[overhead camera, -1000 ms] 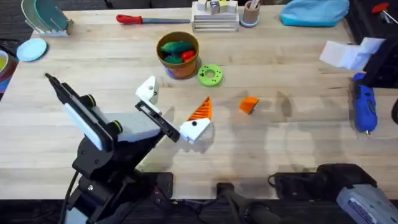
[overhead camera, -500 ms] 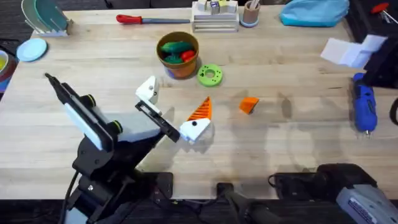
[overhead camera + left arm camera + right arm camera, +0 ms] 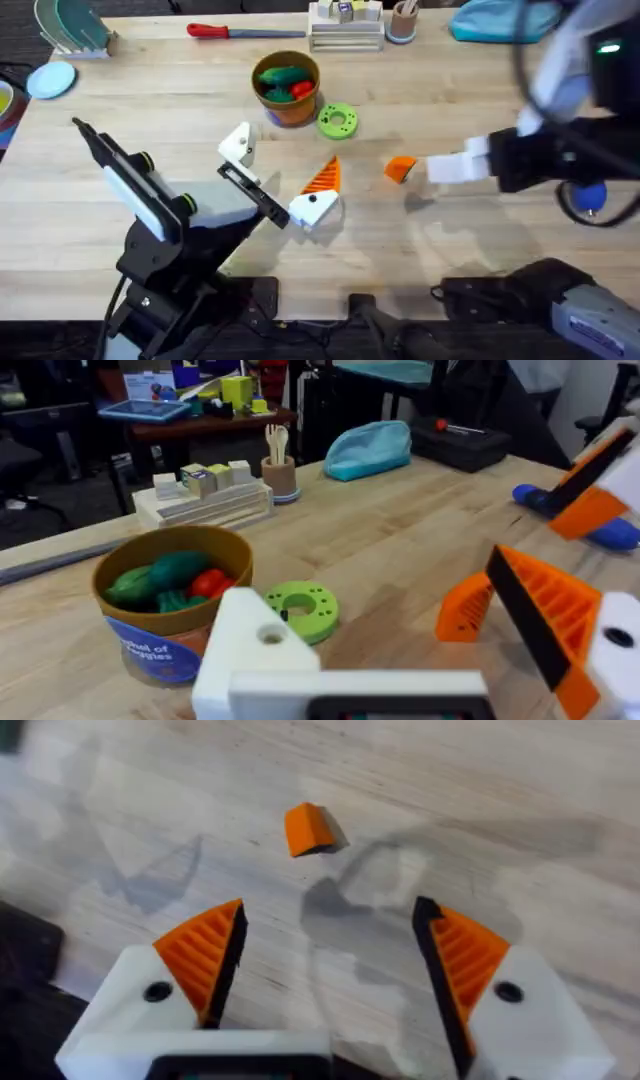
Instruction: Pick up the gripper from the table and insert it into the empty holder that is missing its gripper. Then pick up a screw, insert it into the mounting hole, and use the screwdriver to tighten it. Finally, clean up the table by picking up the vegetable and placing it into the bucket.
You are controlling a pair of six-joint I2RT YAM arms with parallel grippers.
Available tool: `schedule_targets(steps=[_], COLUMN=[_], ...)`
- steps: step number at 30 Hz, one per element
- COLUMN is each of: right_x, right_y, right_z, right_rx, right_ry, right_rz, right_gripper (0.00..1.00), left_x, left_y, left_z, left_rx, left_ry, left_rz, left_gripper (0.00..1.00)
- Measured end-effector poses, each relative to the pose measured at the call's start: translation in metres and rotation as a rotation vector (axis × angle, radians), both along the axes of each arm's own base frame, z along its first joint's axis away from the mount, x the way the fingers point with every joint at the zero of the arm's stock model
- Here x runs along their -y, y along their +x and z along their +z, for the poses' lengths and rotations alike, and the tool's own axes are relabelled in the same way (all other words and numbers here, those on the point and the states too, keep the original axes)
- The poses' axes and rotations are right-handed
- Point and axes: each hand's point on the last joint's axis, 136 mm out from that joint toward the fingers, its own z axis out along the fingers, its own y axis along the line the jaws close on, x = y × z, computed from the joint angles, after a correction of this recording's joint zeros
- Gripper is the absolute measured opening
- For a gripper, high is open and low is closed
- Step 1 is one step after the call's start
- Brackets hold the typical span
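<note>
Wooden tabletop [image 3: 120,110] is seen w/ left gripper [image 3: 275,180] at 8 o'clock, spread, one finger lacking its pad. Loose orange wedge [image 3: 400,168] lies near center, apart from everything; judged light, stiff, best pinched across flat sides. Right gripper [image 3: 325,970], at 3 o'clock, is spread wide in right wrist view; overhead blurs its fingers.
</note>
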Motion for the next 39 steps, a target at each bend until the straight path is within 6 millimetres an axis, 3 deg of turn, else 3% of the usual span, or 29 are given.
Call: schedule_targets(steps=[7,14,21,26,39], right_x=[-0.027,-0.034,-0.037,-0.042,-0.054], right_y=[0.014,0.028,0.03,0.039,0.04], right_z=[-0.031,-0.061,-0.08,-0.089,-0.088], right_rx=[-0.061,-0.122,-0.167,-0.162,-0.156], right_ry=[-0.113,-0.19,-0.237,-0.24,-0.18], right_rz=[0.129,0.195,0.271,0.283,0.31], right_gripper=[0.993,0.992,0.856,0.704,0.493], left_x=[0.0,0.0,0.0,0.0,0.0], left_y=[0.0,0.0,0.0,0.0,0.0], left_z=[0.0,0.0,0.0,0.0,0.0], left_rx=[0.0,0.0,0.0,0.0,0.0], left_ry=[0.0,0.0,0.0,0.0,0.0], left_rz=[0.0,0.0,0.0,0.0,0.0], left_gripper=[0.993,0.993,0.993,0.993,0.993])
